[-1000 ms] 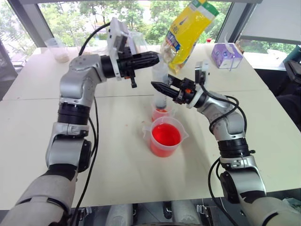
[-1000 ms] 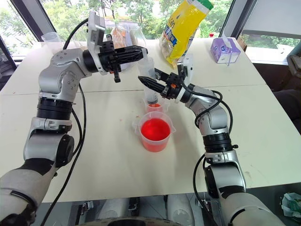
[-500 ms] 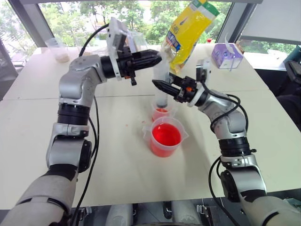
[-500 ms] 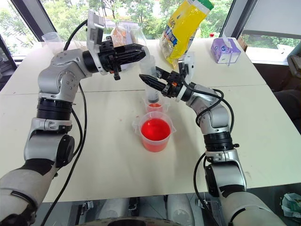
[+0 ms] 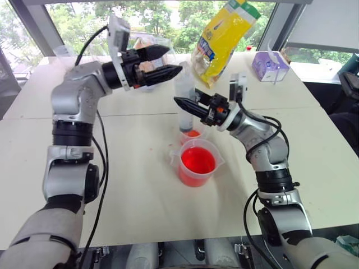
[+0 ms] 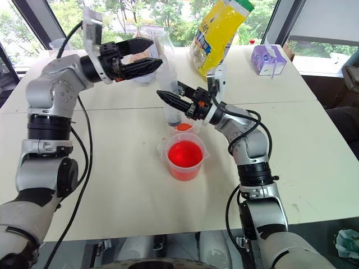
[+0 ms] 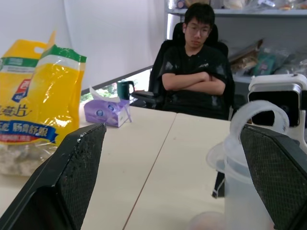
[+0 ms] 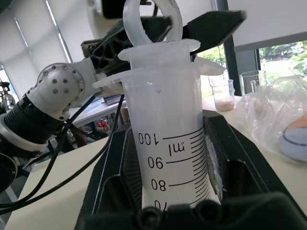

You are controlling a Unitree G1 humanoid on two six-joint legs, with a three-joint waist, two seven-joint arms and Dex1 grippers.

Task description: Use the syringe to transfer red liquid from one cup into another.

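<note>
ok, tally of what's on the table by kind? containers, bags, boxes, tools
Clear containers: 4 (spouted beaker of red liquid, small cup behind it, far cup with pale contents, another beaker beside it)
Bags: 2 (yellow bag, clear bag)
Purple tissue boxes: 1
Clear scaled syringes: 1
Total: 8

The syringe [image 5: 185, 101] stands upright in the small cup [image 5: 191, 135], directly behind the beaker [image 5: 197, 163] (both on the counter [image 5: 140, 190]).
</note>
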